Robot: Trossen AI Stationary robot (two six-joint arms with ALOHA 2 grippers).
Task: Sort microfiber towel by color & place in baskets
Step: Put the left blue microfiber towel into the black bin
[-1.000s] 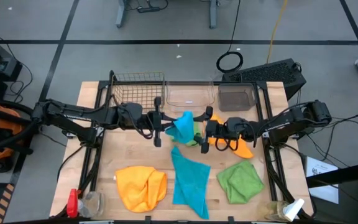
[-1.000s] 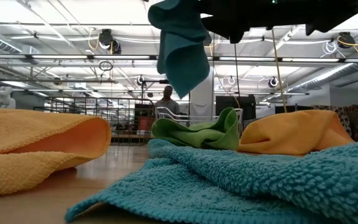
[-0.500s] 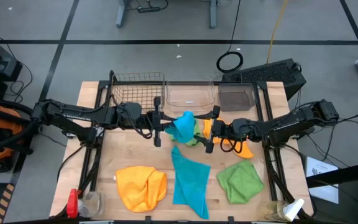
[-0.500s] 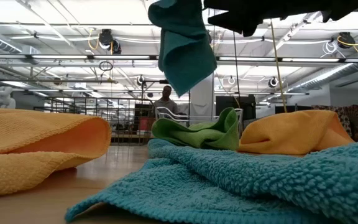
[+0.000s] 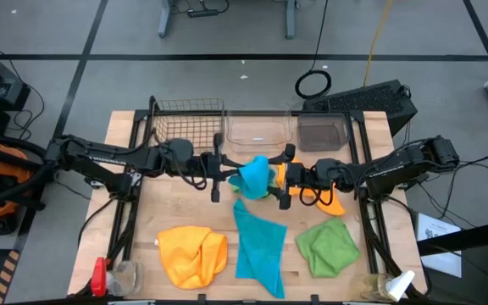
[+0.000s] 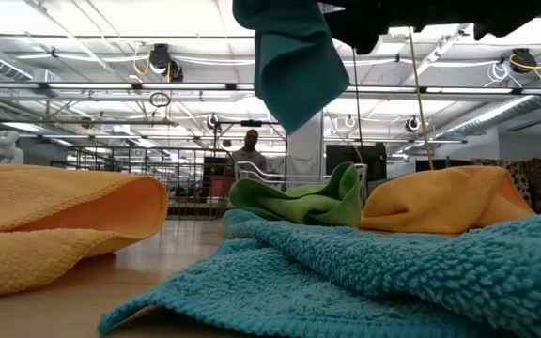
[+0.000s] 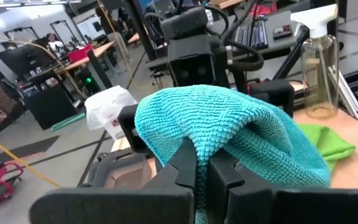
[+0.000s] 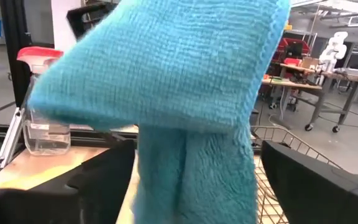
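High view shows both arms meeting at the middle of the table (image 5: 142, 220), with a teal towel (image 5: 253, 174) hanging in the air between them. The left gripper (image 5: 224, 165) holds this towel: in the left wrist view its fingers (image 7: 185, 165) are pressed together on a fold of the cloth. The right gripper (image 5: 280, 178) faces it from the other side, and its fingers stand apart on both sides of the towel in the right wrist view, not pinching yet.

Compared with a second ago, the right gripper has barely moved, and the towel still hangs nearly between its fingers. In the low view the towel has shifted a little to the right. I think this is a handover, or the two arms are going to spread the towel out.

Three baskets stand in a row at the far edge: a wire basket (image 5: 188, 119), a clear tub (image 5: 259, 129) and a grey tub (image 5: 324, 131). They look empty, so the sorting seems to be at its beginning. On the table lie a second teal towel (image 5: 257, 246), a green towel (image 5: 327, 246) and a yellow towel (image 5: 191, 254); an orange towel (image 5: 327, 199) and another green one (image 6: 299, 202) lie under the right arm.
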